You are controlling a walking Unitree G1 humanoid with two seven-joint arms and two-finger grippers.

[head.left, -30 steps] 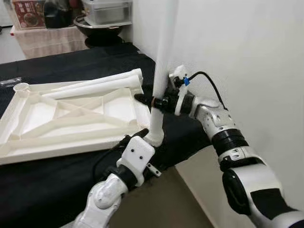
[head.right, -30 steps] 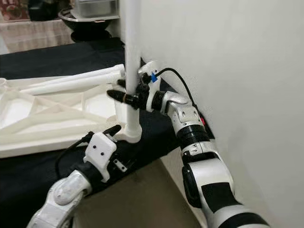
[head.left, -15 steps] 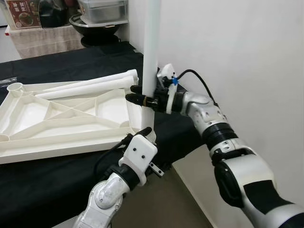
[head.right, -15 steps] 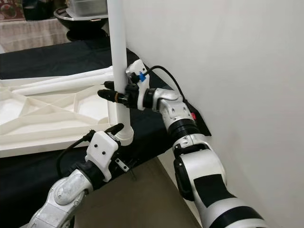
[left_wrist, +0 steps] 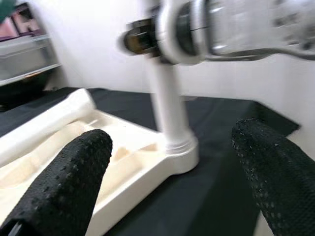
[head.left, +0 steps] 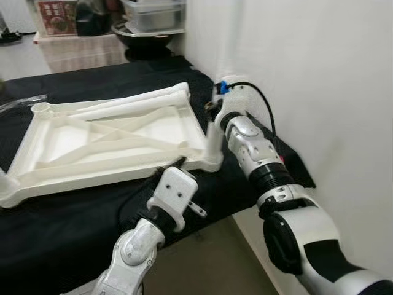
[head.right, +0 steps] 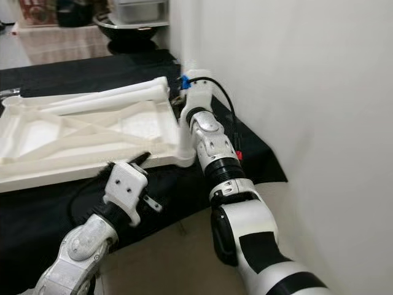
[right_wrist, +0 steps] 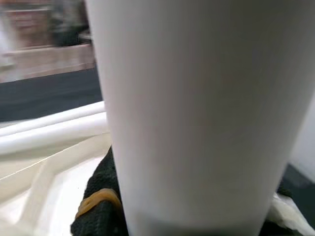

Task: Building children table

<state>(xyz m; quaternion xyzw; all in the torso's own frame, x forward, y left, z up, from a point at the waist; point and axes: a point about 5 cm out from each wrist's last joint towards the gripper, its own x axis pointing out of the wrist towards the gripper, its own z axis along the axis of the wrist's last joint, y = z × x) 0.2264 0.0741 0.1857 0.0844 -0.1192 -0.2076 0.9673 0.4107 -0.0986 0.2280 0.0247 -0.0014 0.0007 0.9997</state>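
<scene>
left arm (head.left: 132, 255): silver-white shell, black joint ring, white boxy wrist block with small screws
left arm cable: thin black loop beside the wrist
left fingers (left_wrist: 59, 189): black, rounded, dotted rubber texture
right arm (head.left: 270, 178): silver segments, ribbed black collars, black patch on the upper part
right arm cable (head.left: 261, 104): black, with a blue connector

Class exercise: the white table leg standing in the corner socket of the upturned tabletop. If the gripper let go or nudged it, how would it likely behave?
The table leg looks like smooth, rigid plastic, so it is probably stiff and somewhat slippery. It is tall and narrow above a small socket in the tabletop, so a sideways push might tip it if unseated. The right gripper has its jaws closed around it, likely steadying it.
</scene>
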